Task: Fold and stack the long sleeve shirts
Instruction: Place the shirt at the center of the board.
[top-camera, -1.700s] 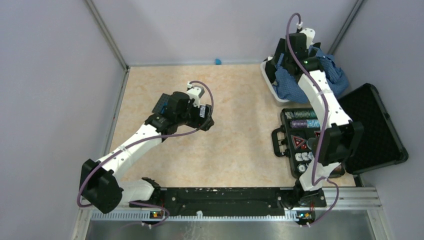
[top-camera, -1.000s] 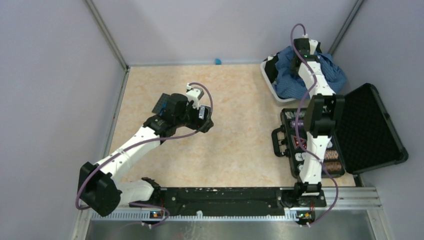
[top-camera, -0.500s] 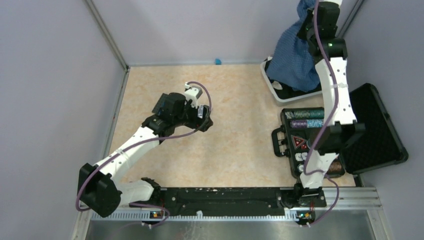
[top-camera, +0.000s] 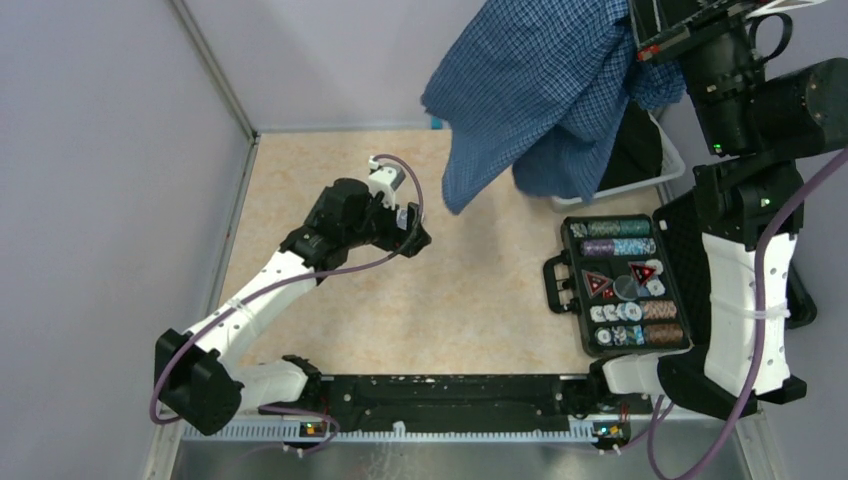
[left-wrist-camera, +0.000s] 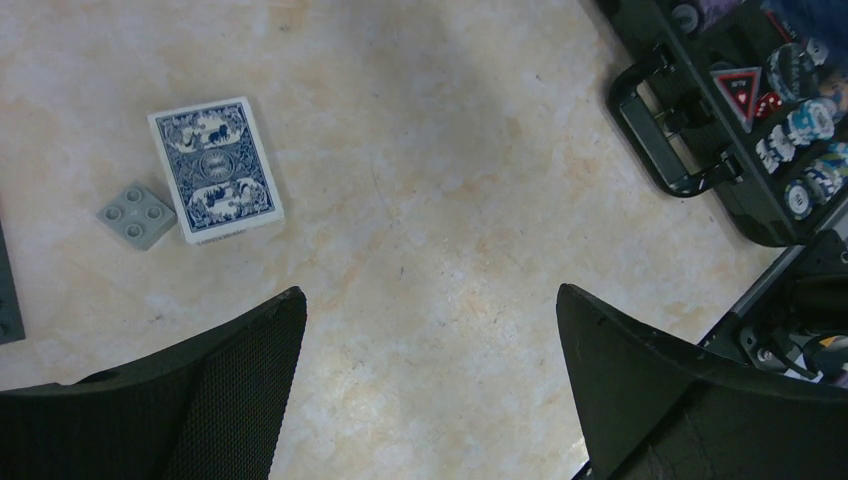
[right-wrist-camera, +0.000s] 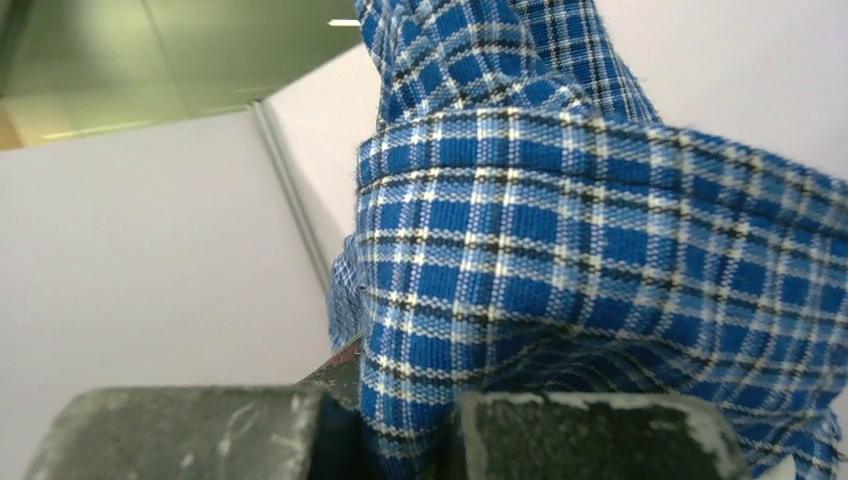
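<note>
The blue checked long sleeve shirt (top-camera: 540, 90) hangs in the air over the table's back right, draping down and to the left. My right gripper (top-camera: 650, 35) is raised high near the camera and is shut on a bunched fold of it. The right wrist view shows the checked cloth (right-wrist-camera: 560, 250) pinched between the fingers of the right gripper (right-wrist-camera: 410, 440). Black cloth (top-camera: 636, 148) lies in a white basket (top-camera: 645, 185) behind the hanging shirt. My left gripper (top-camera: 410, 235) hovers open over the bare table middle, and the left wrist view shows nothing in the left gripper (left-wrist-camera: 430, 295).
An open black hard case (top-camera: 620, 285) with poker chips lies at the right; its handle end also shows in the left wrist view (left-wrist-camera: 700, 150). A card deck (left-wrist-camera: 215, 170) and a grey brick (left-wrist-camera: 138, 213) lie on the table under the left arm. Grey walls enclose the table.
The right gripper shut on the blue shirt in the basket, then rose high, lifting it out so it hangs unfurled to the left. The left arm barely moved.
</note>
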